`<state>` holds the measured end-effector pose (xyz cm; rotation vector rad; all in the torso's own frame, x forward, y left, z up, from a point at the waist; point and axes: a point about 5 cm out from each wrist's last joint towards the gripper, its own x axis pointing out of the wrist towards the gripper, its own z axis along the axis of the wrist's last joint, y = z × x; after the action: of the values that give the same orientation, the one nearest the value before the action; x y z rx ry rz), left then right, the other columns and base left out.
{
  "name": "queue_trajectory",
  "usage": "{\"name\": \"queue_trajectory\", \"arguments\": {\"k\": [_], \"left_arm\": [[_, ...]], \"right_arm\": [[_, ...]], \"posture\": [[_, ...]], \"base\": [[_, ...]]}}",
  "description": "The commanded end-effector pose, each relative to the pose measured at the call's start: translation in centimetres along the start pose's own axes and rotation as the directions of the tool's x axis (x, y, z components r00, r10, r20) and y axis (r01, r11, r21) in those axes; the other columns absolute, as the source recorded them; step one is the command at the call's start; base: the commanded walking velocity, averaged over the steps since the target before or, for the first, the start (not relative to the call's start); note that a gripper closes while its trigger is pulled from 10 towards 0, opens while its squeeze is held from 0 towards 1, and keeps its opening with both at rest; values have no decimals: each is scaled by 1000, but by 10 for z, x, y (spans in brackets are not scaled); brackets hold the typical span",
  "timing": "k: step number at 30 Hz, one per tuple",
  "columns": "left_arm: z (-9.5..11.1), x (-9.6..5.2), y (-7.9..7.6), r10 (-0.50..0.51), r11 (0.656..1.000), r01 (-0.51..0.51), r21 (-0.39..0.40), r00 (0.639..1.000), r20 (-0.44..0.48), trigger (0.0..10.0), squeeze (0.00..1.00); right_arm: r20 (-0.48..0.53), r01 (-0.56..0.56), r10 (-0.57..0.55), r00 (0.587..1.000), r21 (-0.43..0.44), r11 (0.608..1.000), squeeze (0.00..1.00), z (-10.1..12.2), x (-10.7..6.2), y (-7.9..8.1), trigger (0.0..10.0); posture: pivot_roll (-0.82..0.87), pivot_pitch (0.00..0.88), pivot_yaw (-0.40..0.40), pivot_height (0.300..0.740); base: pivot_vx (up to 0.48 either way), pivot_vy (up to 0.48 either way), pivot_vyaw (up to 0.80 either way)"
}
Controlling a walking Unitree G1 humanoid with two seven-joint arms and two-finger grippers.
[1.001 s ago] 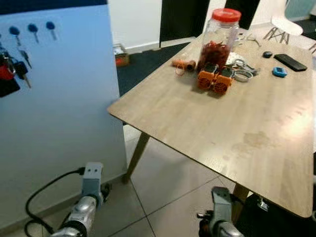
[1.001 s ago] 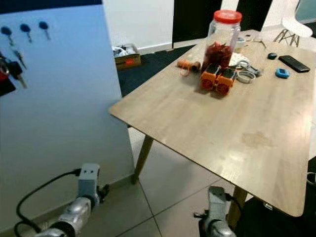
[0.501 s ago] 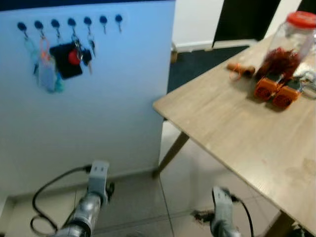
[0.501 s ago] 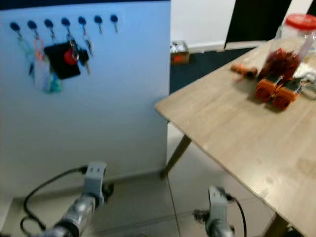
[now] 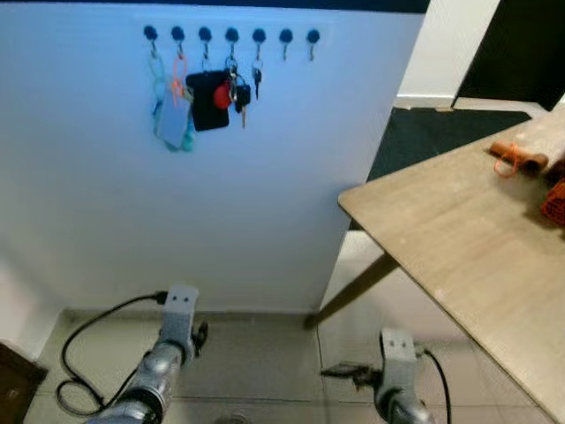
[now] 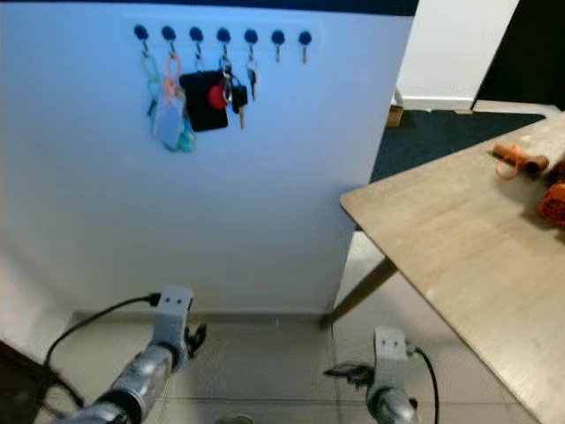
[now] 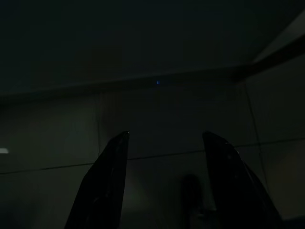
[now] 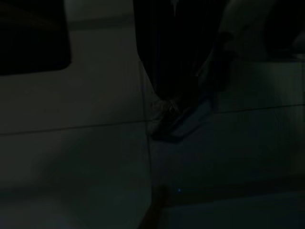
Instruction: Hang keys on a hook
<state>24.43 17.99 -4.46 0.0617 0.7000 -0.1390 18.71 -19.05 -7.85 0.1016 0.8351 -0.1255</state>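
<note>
Both hands are seen low in the frame over the tiled floor (image 5: 265,353). At lower left of the head view the left hand (image 7: 164,186) hangs on its silver arm, and in the dark wrist picture its two black fingers (image 7: 107,181) are seen spread apart with nothing between them. At lower centre-right the right hand (image 8: 164,112) hangs likewise; it is gripping a dark key, which sticks out to the left from its fingers.

A white panel (image 5: 221,203) is seen standing upright across the left and centre of the head view. Along its top edge, in the upper left of the frame, a row of dark hooks (image 5: 231,35) is mounted. Several hooks are taken: a pale blue tag with orange and teal loops (image 5: 172,119) hangs from the leftmost ones, and beside it a bunch of keys (image 5: 237,88) with a black fob and a red disc hangs near the middle of the row. The two rightmost hooks (image 5: 299,37) are bare.

At the right edge a wooden desk (image 5: 450,230) is seen, its corner close to the panel. On it, at the far right, an orange-brown roll (image 5: 516,156) lies, and an orange object (image 5: 556,201) is cut off by the frame.
</note>
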Motion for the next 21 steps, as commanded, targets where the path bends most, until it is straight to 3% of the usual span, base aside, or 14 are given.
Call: {"name": "queue_trajectory", "arguments": {"k": [1,14,19,21], "left_arm": [[0,1,-4,-20,1000,20,4,1000,0,10000,0],[1,1,-4,-29,1000,29,2,1000,4,10000,0],[2,0,-4,-31,999,30,11,999,22,10000,0],[2,0,-5,-40,998,39,52,999,20,10000,0]], "right_arm": [[1,22,-22,1000,16,1000,0,-3,-2,-6,10000],[3,26,-26,1000,15,1000,0,-2,-2,-7,10000],[5,24,-24,1000,15,1000,0,-2,-1,-6,10000],[6,24,-24,1000,16,1000,0,-2,-1,-6,10000]], "posture": [[43,22,-11,740],[44,13,-14,740],[45,15,-14,740],[46,17,-13,740]], "base": [[0,300,0],[0,389,0],[0,0,0],[0,0,0]]}}
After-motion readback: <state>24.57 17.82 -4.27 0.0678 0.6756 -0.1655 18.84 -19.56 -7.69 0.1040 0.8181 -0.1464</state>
